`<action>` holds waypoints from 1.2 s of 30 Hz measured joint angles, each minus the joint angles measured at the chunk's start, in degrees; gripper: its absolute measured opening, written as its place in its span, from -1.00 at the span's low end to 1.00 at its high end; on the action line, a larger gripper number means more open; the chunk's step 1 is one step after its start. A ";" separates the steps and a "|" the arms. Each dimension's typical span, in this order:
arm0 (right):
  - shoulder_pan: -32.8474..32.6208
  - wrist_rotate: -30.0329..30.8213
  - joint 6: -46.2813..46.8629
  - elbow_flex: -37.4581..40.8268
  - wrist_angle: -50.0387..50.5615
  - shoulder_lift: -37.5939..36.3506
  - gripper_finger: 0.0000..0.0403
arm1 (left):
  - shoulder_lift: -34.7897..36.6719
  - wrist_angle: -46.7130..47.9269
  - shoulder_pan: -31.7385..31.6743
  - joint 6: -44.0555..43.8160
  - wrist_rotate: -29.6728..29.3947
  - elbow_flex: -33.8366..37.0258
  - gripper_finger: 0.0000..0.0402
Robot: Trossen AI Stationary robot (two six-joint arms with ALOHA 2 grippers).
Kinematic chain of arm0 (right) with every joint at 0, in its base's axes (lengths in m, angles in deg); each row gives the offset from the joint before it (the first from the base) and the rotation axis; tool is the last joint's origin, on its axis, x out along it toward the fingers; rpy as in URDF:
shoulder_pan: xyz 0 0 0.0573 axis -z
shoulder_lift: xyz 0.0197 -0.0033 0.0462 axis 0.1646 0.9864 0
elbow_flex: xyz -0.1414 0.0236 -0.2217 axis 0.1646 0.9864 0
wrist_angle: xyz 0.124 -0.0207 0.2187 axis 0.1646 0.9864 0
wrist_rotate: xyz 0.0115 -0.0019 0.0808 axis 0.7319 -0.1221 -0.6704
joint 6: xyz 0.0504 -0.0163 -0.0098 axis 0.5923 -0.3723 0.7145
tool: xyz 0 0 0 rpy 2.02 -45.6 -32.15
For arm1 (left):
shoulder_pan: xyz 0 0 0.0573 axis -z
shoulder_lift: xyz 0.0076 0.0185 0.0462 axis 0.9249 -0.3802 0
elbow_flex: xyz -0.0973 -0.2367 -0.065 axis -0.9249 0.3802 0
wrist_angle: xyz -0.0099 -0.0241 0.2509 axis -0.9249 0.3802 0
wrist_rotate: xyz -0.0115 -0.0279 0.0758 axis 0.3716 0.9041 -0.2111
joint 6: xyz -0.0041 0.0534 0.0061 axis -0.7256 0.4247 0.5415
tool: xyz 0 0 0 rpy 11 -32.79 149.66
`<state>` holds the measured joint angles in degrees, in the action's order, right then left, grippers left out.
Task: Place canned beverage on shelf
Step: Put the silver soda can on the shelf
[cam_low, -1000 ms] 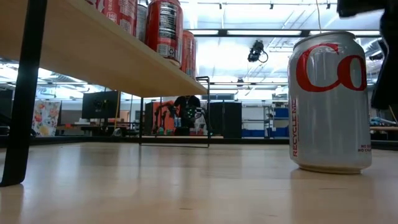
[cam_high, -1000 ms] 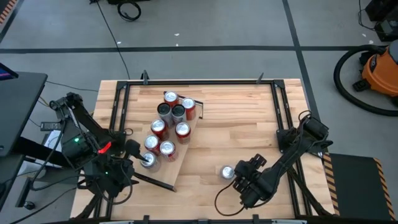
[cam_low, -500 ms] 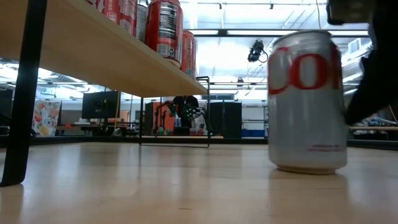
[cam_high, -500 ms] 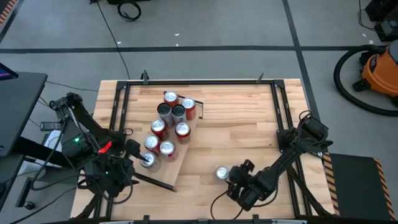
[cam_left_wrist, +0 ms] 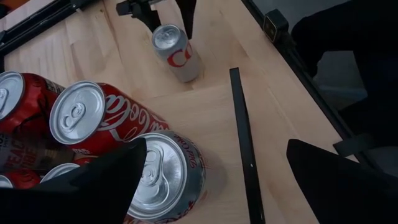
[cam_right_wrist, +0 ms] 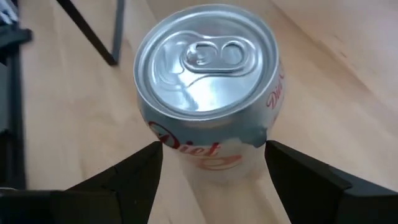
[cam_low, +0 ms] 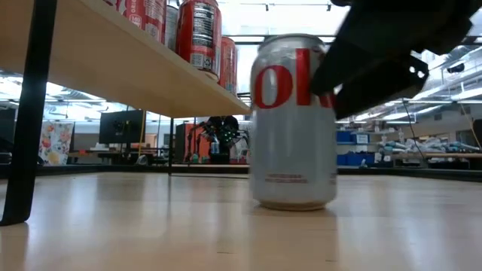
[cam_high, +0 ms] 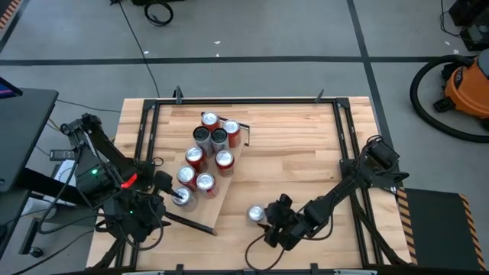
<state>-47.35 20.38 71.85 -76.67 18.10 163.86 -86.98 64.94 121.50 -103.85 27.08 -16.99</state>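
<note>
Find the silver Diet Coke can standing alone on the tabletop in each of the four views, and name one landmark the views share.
High view: silver can, low centre, beside the right pincer.
Low view: centre, upright on the tabletop.
Left wrist view: near the top, beyond the shelf's dark end bar.
Right wrist view: centre, between the pincer's fingers.
Shared landmark: the shelf's black metal frame.

A robotics lab or workshop: grey concrete floor (cam_high: pixel 306 38) with taped lines fills the top of the overhead frame, an orange shop vacuum (cam_high: pixel 464 84) at upper right. At table height, another robot arm (cam_low: pixel 223 134), monitors (cam_low: pixel 120 126) and blue bins (cam_low: pixel 354 137) stand under ceiling strip lights (cam_low: pixel 301 39).
</note>
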 joint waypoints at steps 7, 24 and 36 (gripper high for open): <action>1.00 -3.69 -0.69 0.00 -4.93 0.00 0.45 | 0.00 0.00 0.00 -0.07 0.00 0.00 0.99; -0.03 -11.26 -2.75 -0.07 -15.89 0.02 0.45 | -0.01 0.00 0.00 -1.03 0.00 0.00 0.99; 2.10 -2.77 -18.64 1.34 2.06 0.02 0.42 | 0.00 -0.03 -0.04 -0.17 0.00 0.00 0.99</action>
<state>-45.25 17.62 53.21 -75.34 20.16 163.88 -86.98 64.91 121.46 -104.02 27.08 -16.99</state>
